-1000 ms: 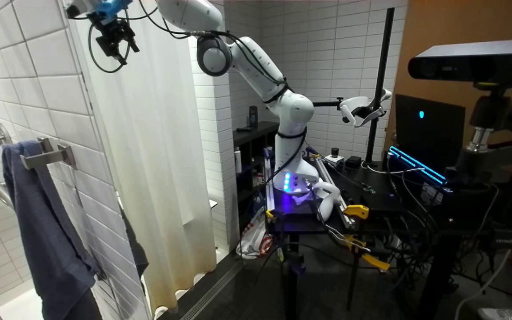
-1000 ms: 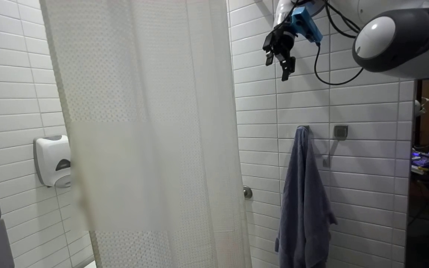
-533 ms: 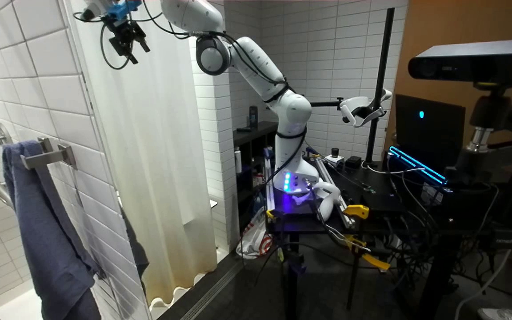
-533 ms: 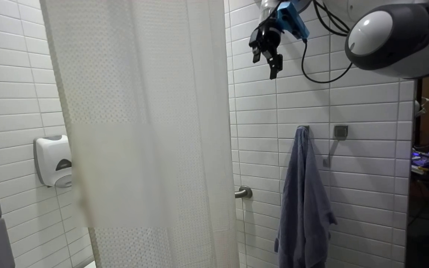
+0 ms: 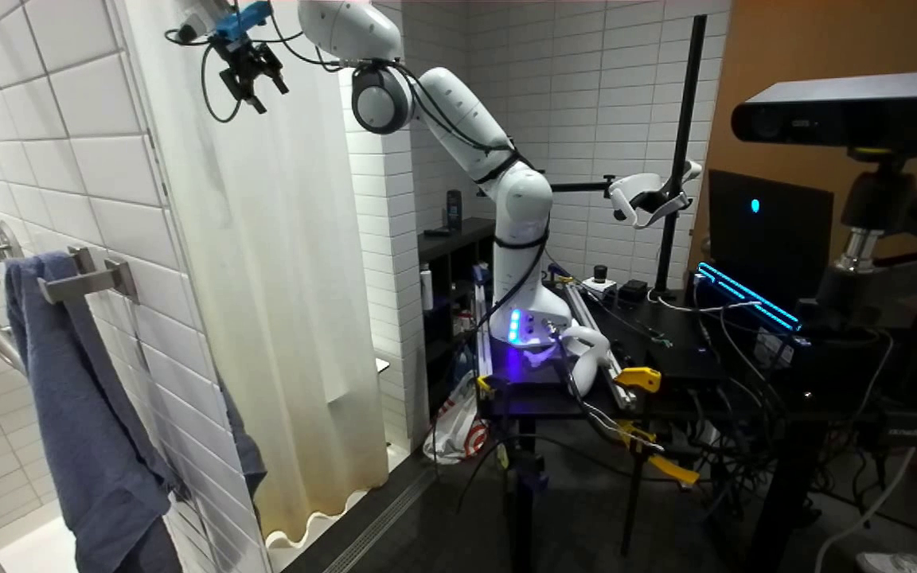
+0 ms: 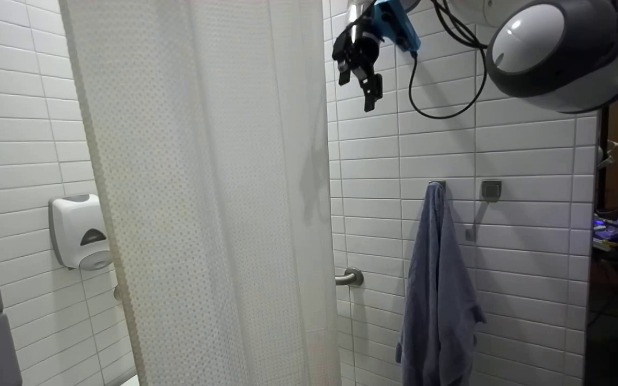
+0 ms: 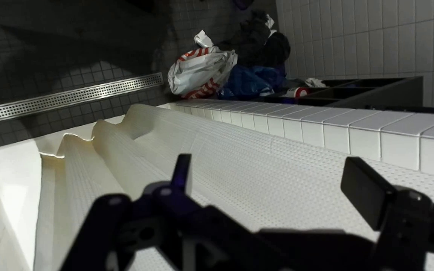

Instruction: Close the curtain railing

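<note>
Your curtain (image 5: 283, 278) hangs beyond the left edge of the tabletop (image 5: 530, 402) in an exterior view. It looks mostly drawn, with 2 side gaps likely left to cover. The dispenser (image 6: 75, 220) past it shows in an exterior view, not the wrist view. Your hand (image 7: 273, 182) is spread, grasping nothing.

In an exterior view, the tool (image 6: 358, 92) has been brought nearer the shower curtain (image 6: 223, 203), and more grab bar (image 6: 346, 279) uncovered.

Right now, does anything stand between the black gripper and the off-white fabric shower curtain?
Nothing visible does: in the wrist view, the off-white fabric shower curtain shows beyond the black gripper, through the gap of its open jaws.
</note>
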`<state>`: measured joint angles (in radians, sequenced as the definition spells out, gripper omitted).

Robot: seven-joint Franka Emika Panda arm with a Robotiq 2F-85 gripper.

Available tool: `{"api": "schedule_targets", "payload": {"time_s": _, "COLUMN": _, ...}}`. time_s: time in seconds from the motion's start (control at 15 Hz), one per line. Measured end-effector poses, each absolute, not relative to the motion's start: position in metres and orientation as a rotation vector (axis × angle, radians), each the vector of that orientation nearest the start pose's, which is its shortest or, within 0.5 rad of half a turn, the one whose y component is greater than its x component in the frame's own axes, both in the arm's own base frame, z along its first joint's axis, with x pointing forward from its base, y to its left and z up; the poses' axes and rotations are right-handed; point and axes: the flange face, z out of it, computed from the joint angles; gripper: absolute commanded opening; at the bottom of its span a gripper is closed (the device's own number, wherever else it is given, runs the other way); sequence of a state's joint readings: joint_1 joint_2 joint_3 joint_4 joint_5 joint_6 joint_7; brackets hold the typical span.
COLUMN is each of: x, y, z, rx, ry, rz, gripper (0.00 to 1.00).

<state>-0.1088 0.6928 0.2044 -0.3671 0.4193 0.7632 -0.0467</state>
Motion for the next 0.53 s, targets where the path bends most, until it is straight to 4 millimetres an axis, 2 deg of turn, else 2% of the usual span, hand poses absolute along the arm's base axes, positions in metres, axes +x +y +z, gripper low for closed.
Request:
{"api": "schedule_targets", "payload": {"time_s": 0.27, "x": 0.6, "y": 0.066, "z": 0.677, "rx": -2.605, "ry": -0.557, "rz": 0.373, "gripper": 1.0}}
{"api": "schedule_targets", "payload": {"time_s": 0.53, "x": 0.6, "y": 0.065, "z": 0.677, "rx": -2.605, "ry": -0.556, "rz": 0.373, "gripper": 1.0}}
